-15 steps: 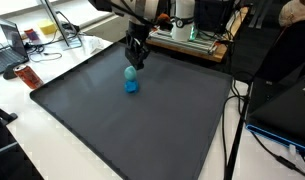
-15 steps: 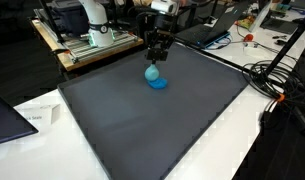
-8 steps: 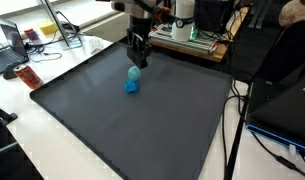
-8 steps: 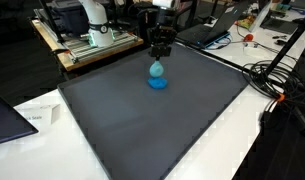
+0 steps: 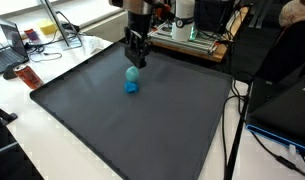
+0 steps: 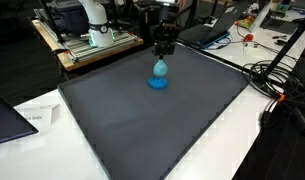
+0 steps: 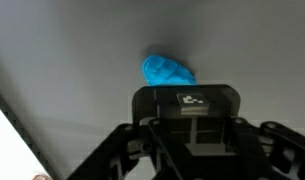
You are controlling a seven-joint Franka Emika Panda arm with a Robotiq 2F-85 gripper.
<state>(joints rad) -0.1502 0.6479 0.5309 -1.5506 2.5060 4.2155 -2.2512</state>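
A small bright blue cloth (image 6: 159,72) sits on the far part of a dark grey mat (image 6: 152,130). It also shows in an exterior view (image 5: 132,78) and in the wrist view (image 7: 168,70). My gripper (image 6: 163,52) hangs straight down over it with its fingers apart on a pale teal teardrop-shaped thing. It shows in an exterior view (image 5: 137,60) too. In the wrist view the dark gripper body (image 7: 192,125) hides the fingertips and the point of hold.
The mat lies on a white table (image 6: 52,110). A wooden bench with lab gear (image 6: 87,40) stands behind it. Cables (image 6: 272,80) lie at one side. A red item (image 5: 28,77) and a laptop (image 5: 10,45) lie beyond the mat's edge.
My gripper has risen a little and shifted toward the mat's far edge. The blue cloth is still a low lump.
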